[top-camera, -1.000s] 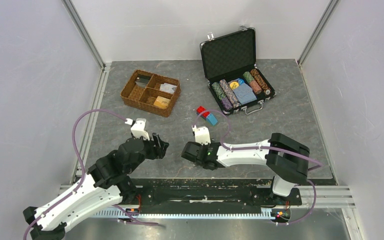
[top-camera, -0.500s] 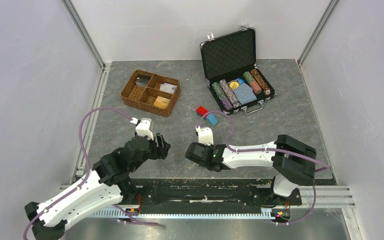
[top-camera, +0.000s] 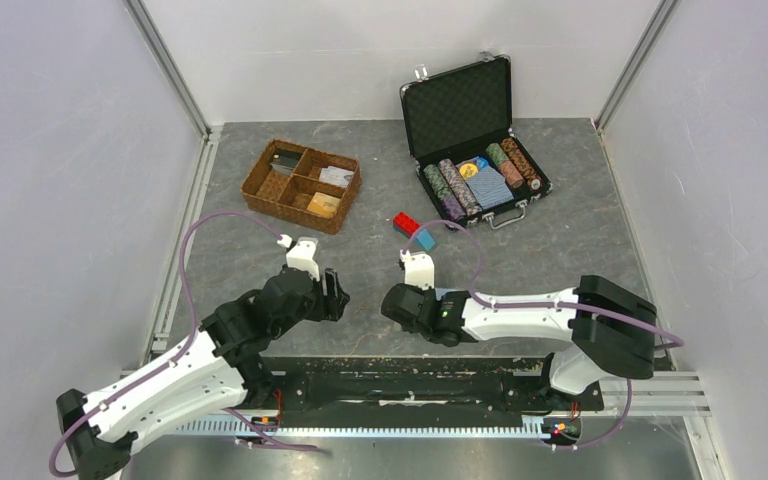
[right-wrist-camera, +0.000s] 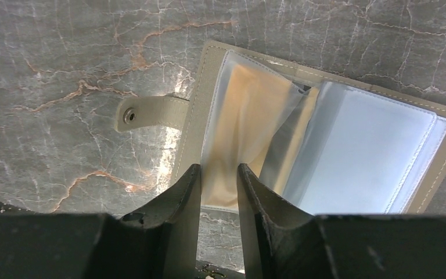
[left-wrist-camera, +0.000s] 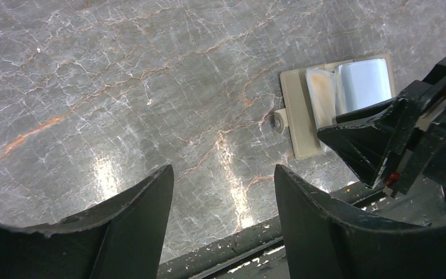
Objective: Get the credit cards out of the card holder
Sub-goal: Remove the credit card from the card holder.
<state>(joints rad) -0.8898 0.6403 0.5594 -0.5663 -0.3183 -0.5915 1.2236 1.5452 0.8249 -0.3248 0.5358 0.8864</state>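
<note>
Right tool is low over the open card holder, jaws drawn narrow but parted. They straddle the near edge of the left-hand page, and it looks clamped between them. The holder lies flat by the near edge of the bench, about midway along it, snap tab pointing toward the left edge. Under the clear sleeves I see the orange-gold card on the tab side and a light blue card on the other page, both seated in their pockets. Left tool hangs just beside the holder over bare bench, jaws wide, gripping nothing.

So I'd call this the opening step: lining up on the first card, none out yet. The next move needs the right tool to catch the orange-gold card's thin edge, not the floppy sleeve. The left tool should pin the holder, or the whole thing may lift along.
</note>
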